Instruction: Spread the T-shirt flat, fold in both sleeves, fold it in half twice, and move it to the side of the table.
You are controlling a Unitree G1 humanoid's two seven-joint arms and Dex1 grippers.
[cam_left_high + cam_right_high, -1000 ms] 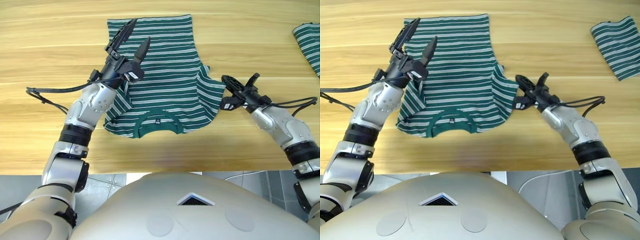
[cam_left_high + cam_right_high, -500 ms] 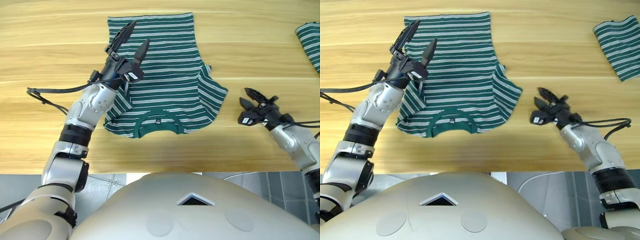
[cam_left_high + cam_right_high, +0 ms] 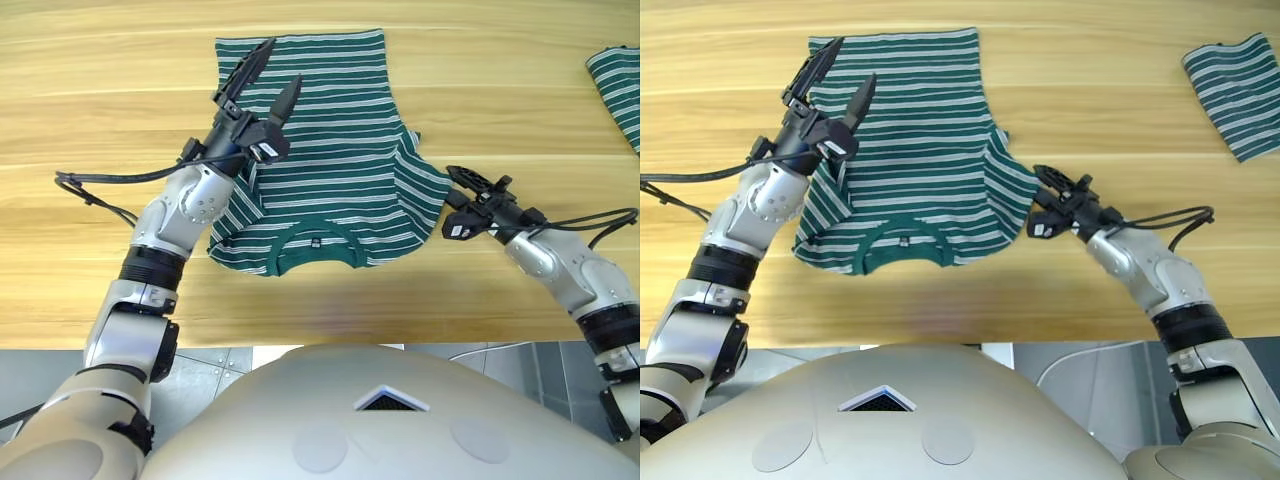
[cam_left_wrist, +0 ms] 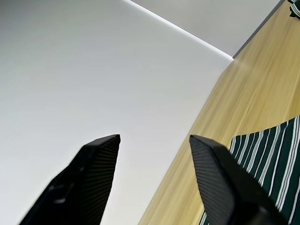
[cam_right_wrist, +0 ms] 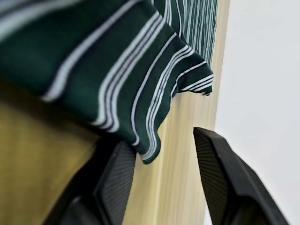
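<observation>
The right gripper [image 3: 447, 187] held its jaws open at the hem of the right sleeve [image 5: 154, 93], one finger under the cloth. The left gripper [image 3: 282, 62] hung above the shirt's left side, jaws wide apart and holding nothing. One T-shirt [image 3: 330, 150] lay spread on the surface [image 3: 100, 100], collar nearest the robot. One folded striped cloth [image 3: 1232, 92] lay well apart at the far right.

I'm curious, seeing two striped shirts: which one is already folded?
The small striped shirt far right, a compact rectangle; the T-shirt in the middle lies spread open.
</observation>
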